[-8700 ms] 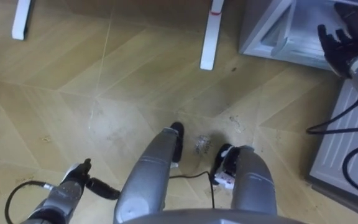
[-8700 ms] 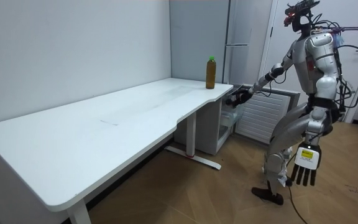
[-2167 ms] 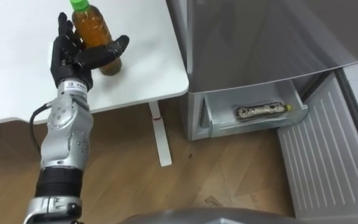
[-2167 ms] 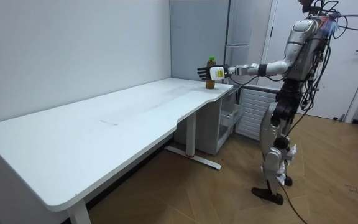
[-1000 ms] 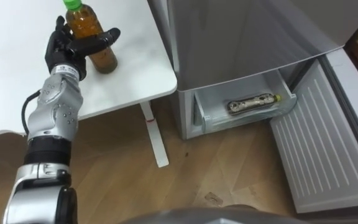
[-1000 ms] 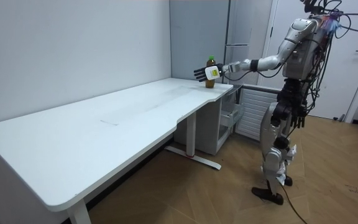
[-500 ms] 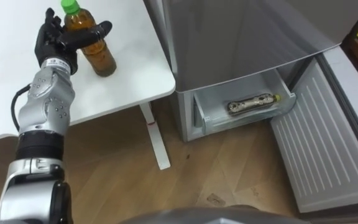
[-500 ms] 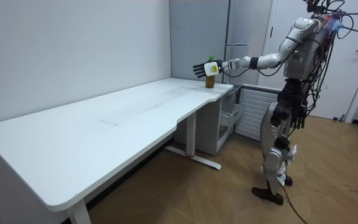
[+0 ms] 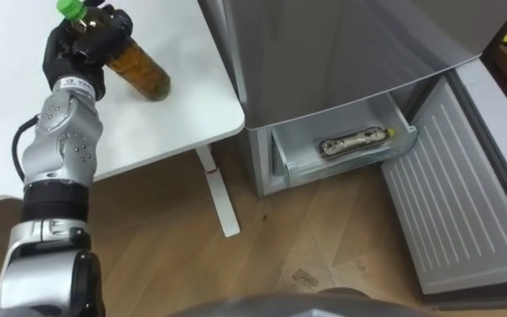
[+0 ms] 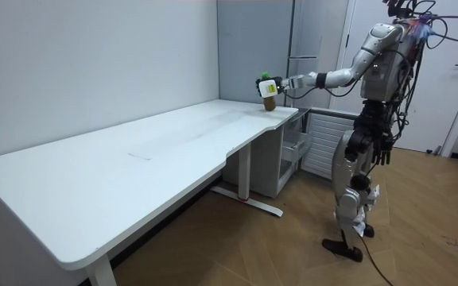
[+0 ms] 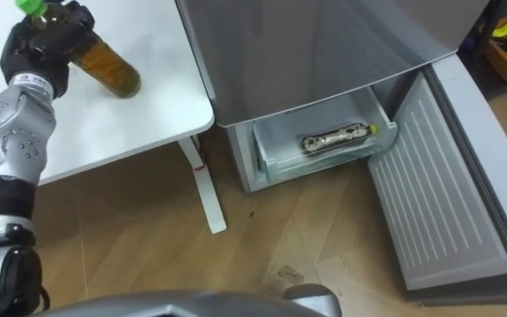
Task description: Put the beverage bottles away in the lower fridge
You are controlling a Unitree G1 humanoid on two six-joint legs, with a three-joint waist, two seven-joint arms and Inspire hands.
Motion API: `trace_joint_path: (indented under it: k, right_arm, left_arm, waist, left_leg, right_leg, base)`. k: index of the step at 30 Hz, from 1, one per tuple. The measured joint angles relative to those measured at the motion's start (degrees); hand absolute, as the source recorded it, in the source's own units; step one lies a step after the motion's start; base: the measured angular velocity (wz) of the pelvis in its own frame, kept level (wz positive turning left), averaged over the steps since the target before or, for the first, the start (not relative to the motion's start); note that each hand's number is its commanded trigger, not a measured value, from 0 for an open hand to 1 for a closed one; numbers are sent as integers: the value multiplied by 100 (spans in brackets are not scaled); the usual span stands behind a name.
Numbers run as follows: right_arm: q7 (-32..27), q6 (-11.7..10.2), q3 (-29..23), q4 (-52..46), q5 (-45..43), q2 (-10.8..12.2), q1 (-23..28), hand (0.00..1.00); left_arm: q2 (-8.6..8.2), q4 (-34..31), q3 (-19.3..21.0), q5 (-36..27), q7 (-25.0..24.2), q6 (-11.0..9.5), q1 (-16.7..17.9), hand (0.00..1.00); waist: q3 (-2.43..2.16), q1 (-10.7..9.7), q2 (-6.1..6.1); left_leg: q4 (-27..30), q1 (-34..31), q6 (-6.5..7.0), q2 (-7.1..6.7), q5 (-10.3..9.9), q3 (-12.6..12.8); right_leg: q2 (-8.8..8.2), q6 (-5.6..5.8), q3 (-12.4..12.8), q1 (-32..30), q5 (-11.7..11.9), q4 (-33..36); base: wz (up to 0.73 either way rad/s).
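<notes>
Desk (image 9: 192, 110) beside open fridge drawer (image 9: 359, 162).

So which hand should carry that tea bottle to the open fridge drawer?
Left, most likely: the left hand is curled round the bottle, which is tilted on the table, and the drawer stands open nearby.

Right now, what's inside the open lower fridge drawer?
One bottle lying on its side in the drawer, yellowish cap toward the robot's right. The drawer's rear runs under the fridge body, so anything back there is hidden.
</notes>
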Motion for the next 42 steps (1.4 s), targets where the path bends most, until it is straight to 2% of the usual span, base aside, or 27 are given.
trace_joint_path:
  k: [4,12,24,28,30,32,36,37,41,42]
  right_arm:
    - [5,2,0,-10,0,2,5,0]
    - [8,12,-28,-16,-1,5,-6,0]
    - [-4,61,-21,-111,1,4,-45,0]
    - [-74,58,-26,-127,28,8,-127,0]
    - [-101,60,-39,-126,25,7,-200,0]
    - [-203,39,-87,-179,32,6,-286,0]
    - [-259,-67,-50,-235,91,7,-337,0]
    - [-293,-72,-42,-239,235,7,-295,0]
    - [-461,-59,-9,-241,517,14,-214,0]
    - [-506,-59,27,-243,512,14,-214,0]
  left_arm:
    - [-1,32,-2,-34,-2,27,0,100]
    - [5,32,-1,-118,-17,95,0,100]
    - [3,35,-126,-220,-18,224,0,100]
    - [0,-25,-128,-206,6,281,1,100]
    - [-18,-152,-132,-92,44,291,30,100]
    - [-94,-588,-134,172,146,292,184,100]
    - [-133,-1158,-181,248,280,292,303,100]
    - [-161,-1364,-186,242,283,292,351,100]
    - [-355,-1942,-181,210,274,269,578,100]
    - [-388,-2145,-181,107,269,266,757,100]
  waist:
    - [10,-1,-28]
    - [-26,-4,-69]
    - [-47,11,-35]
    - [-71,23,-3]
    - [-72,44,-1]
    - [-73,51,-1]
    - [-74,85,-4]
    - [-72,136,-7]
    - [-71,368,-10]
    - [-69,386,-14]
  left_leg:
    - [2,-16,0,0,0,3]
    - [21,-74,0,2,0,16]
    - [31,-72,0,5,0,13]
    - [44,-128,0,7,-1,-11]
    - [42,-148,0,9,0,-26]
    - [33,-157,-1,8,0,-38]
    - [36,-172,-1,3,0,-110]
    - [34,-163,-2,1,1,-146]
    - [25,-151,-3,3,2,-206]
    - [20,-154,-3,-6,2,-254]
  right_leg:
    - [0,-2,2,-14,-2,-4]
    - [5,-3,18,-66,-2,3]
    - [9,-6,47,-69,0,22]
    - [10,-12,12,-98,4,10]
    - [10,-14,-5,-117,5,12]
    - [10,-14,-8,-165,5,8]
    - [1,-14,-85,-120,5,3]
    - [-13,-14,-179,-100,5,2]
    - [-15,-14,-241,-68,5,-7]
    - [-23,-14,-294,-54,5,-16]
  base:
    - [0]
    - [0]
    - [0]
    - [3]
    - [3]
    - [0]
    - [7]
    - [13]
    - [8]
    - [17]
